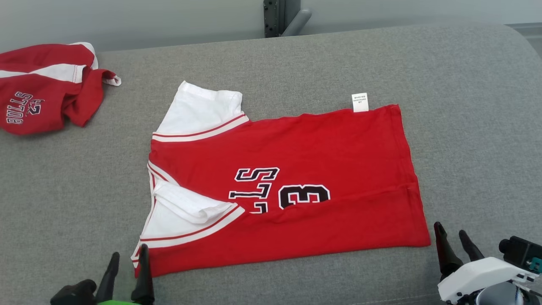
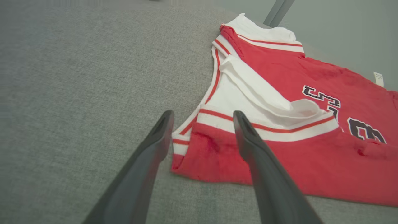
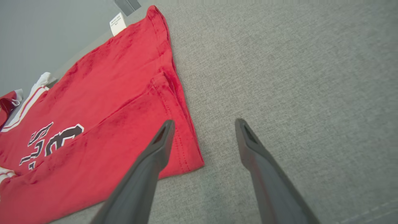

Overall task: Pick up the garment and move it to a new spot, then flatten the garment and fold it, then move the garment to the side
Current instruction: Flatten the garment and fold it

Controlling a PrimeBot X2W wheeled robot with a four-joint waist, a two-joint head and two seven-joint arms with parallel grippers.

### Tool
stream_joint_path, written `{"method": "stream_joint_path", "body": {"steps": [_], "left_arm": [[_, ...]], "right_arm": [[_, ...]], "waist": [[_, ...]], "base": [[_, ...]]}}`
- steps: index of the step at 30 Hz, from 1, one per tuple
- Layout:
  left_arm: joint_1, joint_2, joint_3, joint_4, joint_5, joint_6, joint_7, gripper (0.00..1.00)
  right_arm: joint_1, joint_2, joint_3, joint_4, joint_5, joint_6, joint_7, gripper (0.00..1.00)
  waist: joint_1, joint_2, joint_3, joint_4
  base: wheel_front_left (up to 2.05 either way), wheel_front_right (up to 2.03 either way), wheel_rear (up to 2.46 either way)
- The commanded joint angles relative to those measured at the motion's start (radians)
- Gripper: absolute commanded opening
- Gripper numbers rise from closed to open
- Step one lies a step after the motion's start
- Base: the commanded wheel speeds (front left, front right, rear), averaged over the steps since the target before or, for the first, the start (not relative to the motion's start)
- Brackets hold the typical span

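Head view shows the red jersey with white sleeves and black lettering [image 1: 296, 178] lying flat across the middle of the grey woven fabric surface [image 1: 465, 106], collar end to the left and hem to the right. Its near long edge is folded over onto the body, covering part of the black number. One white sleeve sticks out at the far left corner; the other lies folded onto the chest at the near left. A small white label [image 1: 360, 102] pokes out from the far edge.

The left gripper [image 1: 130, 250] sits at the jersey's near left corner, its jaws spread and holding nothing; in the left wrist view [image 2: 202, 114] one finger [image 2: 248, 140] is over the red cloth and the other over bare grey fabric. The right gripper [image 1: 450, 228] is just beside the near right corner (hem end), jaws likewise spread and empty, as the right wrist view [image 3: 204, 122] confirms.

A second crumpled red and white garment [image 1: 42, 93] lies at the far left, well apart.
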State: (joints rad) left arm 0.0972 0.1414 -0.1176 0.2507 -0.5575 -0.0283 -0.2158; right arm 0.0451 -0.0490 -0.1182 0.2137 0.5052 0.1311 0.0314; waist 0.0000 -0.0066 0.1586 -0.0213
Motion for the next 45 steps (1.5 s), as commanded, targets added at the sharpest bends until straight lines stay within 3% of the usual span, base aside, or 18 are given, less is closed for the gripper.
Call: {"method": "stream_joint_path", "body": {"steps": [1, 11, 16, 22, 31, 39, 45], "left_arm": [[-0.016, 0.016, 0.010, -0.002, 0.006, -0.006, -0.009, 1.00], [-0.280, 0.102, -0.038, 0.008, 0.086, -0.033, 0.059, 1.00], [-0.462, 0.120, -0.073, 0.059, 0.128, -0.010, 0.155, 1.00], [-0.694, 0.115, -0.104, 0.197, 0.152, -0.010, 0.264, 1.00], [-0.965, 0.122, -0.142, 0.398, 0.178, -0.036, 0.325, 1.00], [-1.087, 0.115, -0.157, 0.536, 0.202, -0.012, 0.301, 1.00], [-1.111, 0.098, -0.180, 0.615, 0.202, -0.034, 0.290, 1.00]], "right_arm": [[0.012, -0.003, -0.011, -0.010, -0.005, -0.001, -0.009, 1.00], [-0.077, -0.003, -0.056, -0.094, -0.111, -0.001, -0.015, 1.00], [-0.152, -0.003, -0.018, -0.141, -0.159, -0.001, 0.016, 1.00], [-0.246, -0.003, 0.040, -0.183, -0.181, -0.001, 0.038, 1.00], [-0.339, -0.002, 0.111, -0.212, -0.180, -0.001, 0.030, 1.00], [-0.368, -0.002, 0.125, -0.217, -0.173, -0.001, 0.007, 1.00], [-0.374, -0.002, 0.123, -0.218, -0.169, -0.001, 0.000, 1.00]], "waist": [[0.0000, 0.0066, 0.001, -0.002], [0.0000, 0.0066, 0.037, -0.006], [0.0000, 0.0066, 0.094, -0.018], [0.0000, 0.0066, 0.198, -0.046], [0.0000, 0.0066, 0.344, -0.090], [0.0000, 0.0066, 0.412, -0.099], [0.0000, 0.0066, 0.422, -0.094]], "base": [[0.00, 0.00, 0.00], [0.00, 0.00, 0.00], [0.00, 0.00, 0.00], [0.00, 0.00, 0.00], [0.00, 0.00, 0.00], [0.00, 0.00, 0.00], [0.00, 0.00, 0.00]]}}
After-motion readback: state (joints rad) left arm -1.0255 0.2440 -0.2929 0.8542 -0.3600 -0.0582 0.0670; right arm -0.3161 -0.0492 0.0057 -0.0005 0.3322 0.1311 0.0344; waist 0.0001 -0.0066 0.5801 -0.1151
